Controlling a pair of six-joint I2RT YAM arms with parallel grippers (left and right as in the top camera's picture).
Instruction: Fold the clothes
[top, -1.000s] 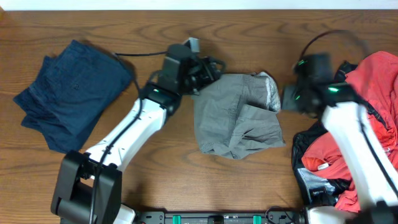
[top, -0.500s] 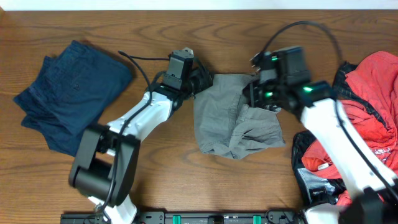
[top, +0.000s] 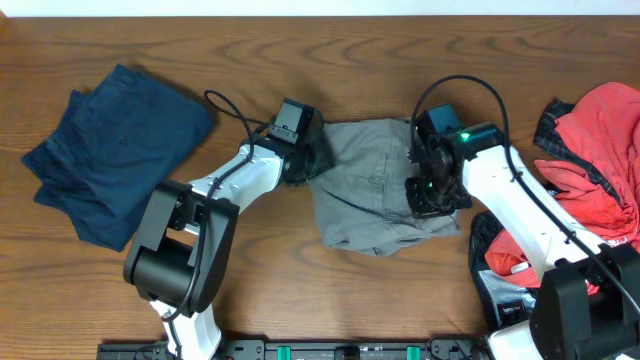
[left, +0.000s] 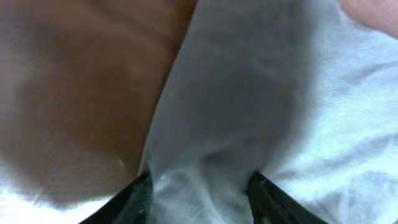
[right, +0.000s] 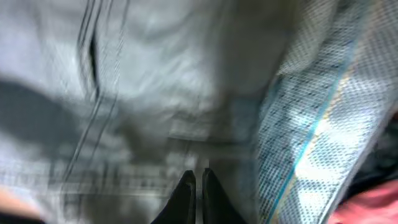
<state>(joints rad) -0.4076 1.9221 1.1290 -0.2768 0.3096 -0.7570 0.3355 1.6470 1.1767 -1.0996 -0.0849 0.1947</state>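
Note:
Crumpled mid-grey shorts (top: 365, 195) lie on the table's middle. My left gripper (top: 312, 160) is at their left edge; in the left wrist view its jaws (left: 200, 190) stand wide apart with bunched grey fabric (left: 249, 93) between them. My right gripper (top: 428, 195) is low over the shorts' right part; in the right wrist view its fingertips (right: 198, 186) are pressed together on the grey cloth (right: 155, 74), beside a white mesh lining (right: 317, 124). A red garment (top: 600, 150) lies on a black one (top: 485, 235) at the right.
Folded dark navy shorts (top: 110, 150) lie at the far left. Brown wooden table (top: 250, 260) shows between the piles and in the left wrist view (left: 81, 93). The red and black heap reaches the right edge.
My right gripper has moved left from the shorts' right edge onto them, then toward the front. My left gripper has come down along the shorts' left edge.

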